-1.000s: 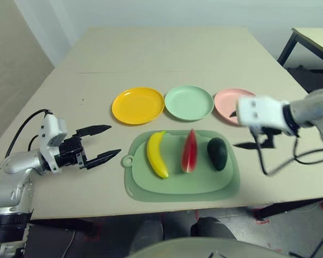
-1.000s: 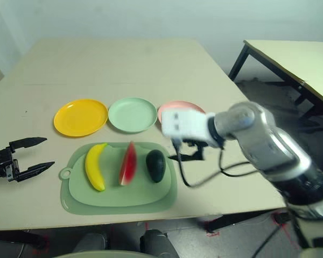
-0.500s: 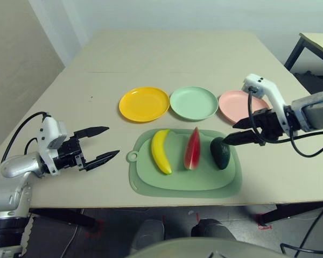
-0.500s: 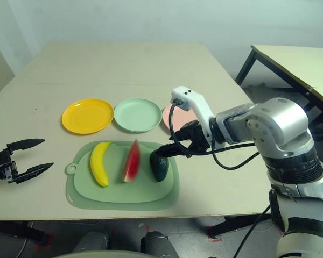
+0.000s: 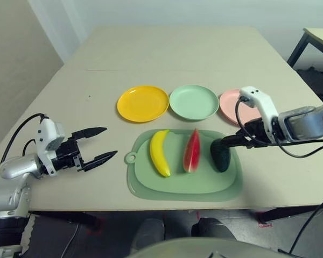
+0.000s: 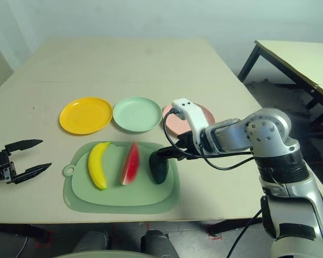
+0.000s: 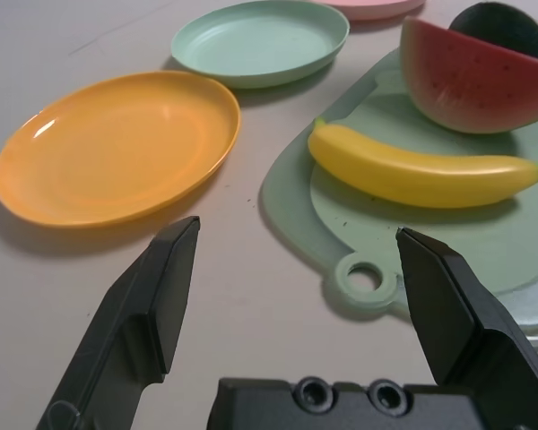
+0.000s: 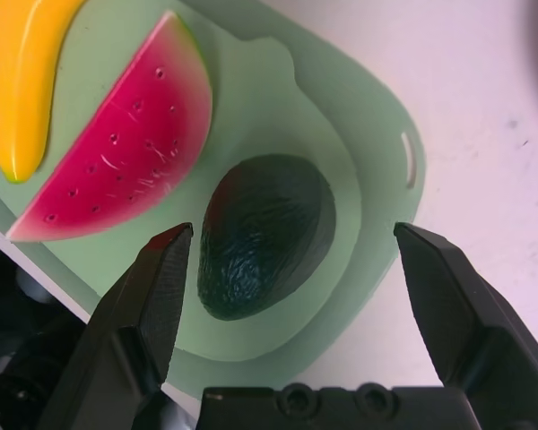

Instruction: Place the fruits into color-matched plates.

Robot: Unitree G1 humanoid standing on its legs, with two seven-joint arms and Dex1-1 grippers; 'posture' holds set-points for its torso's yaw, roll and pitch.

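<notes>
Down comes the right gripper (image 8: 285, 269), dropped from up over the pink plate (image 5: 231, 101) and rolled over, now poised right above the avocado (image 5: 220, 153), fingers spread wide and empty. All three fruits lie on the green mat (image 5: 151, 185): banana (image 5: 160, 152), watermelon (image 5: 191, 151), avocado at the right end, nearest this arm. In the right wrist view the avocado sits squarely between the two fingers, its long axis running roughly along them, so they should close across its narrow width. Its target, the green plate (image 5: 194, 102), waits just beyond the mat, next to the yellow plate (image 5: 142, 103). Off to the side, well apart from the mat, the left gripper (image 5: 99, 145) hovers wide open and empty.
</notes>
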